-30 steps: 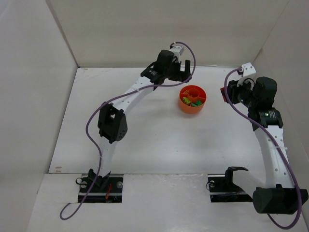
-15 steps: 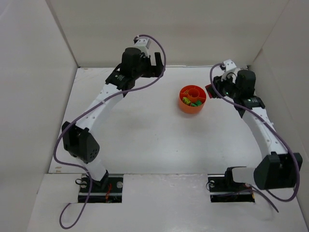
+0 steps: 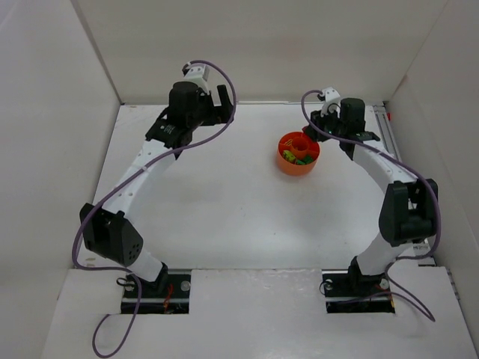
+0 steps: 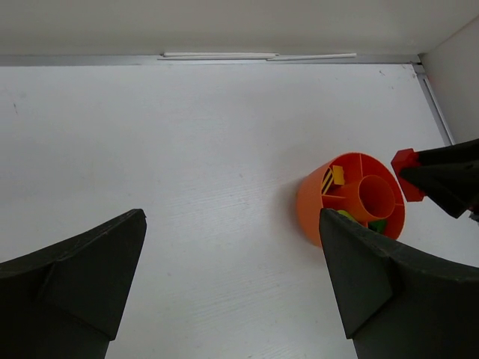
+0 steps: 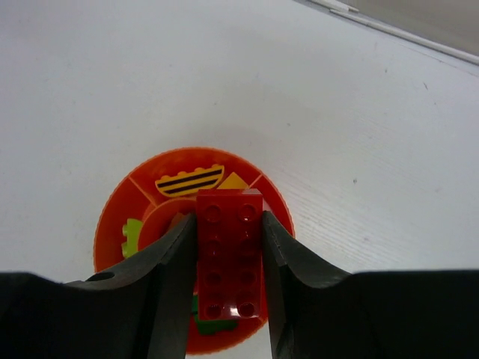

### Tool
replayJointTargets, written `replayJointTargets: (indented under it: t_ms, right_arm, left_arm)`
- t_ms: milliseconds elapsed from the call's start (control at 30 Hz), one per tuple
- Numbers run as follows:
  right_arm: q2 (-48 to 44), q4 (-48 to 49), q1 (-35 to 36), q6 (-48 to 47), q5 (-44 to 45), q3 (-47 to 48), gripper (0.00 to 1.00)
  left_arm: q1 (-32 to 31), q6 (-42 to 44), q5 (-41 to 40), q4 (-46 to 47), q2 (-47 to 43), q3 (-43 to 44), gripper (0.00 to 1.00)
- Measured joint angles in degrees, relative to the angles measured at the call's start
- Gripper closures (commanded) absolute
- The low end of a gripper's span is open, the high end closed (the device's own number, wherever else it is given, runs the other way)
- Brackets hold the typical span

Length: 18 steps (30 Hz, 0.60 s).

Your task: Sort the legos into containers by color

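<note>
The right pincer (image 5: 228, 232) squeezed a red lego (image 5: 228, 258) by its long sides. It hung right above the orange bowl (image 5: 118, 208), in the lower middle of its view, probably so it could drop in. Other legos (image 5: 189, 181) lay inside. The left pincer (image 4: 232, 228) was wide open, holding nothing. A second earlier the right arm was farther right. The left arm had swung from the bowl to the upper left.

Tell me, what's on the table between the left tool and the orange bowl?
Nothing. In the left wrist view, only bare white table lies between the open left tool and the orange bowl.
</note>
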Motion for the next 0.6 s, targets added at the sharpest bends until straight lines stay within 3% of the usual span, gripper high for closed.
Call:
replayJointTargets:
  t_ms: [600]
  right_arm:
    - [8.1,3.0,1.8,-1.5,1.7,6.4,1.0]
  left_arm:
    - [7.8,-0.2,5.3,0.6,0.1,0.0,0.0]
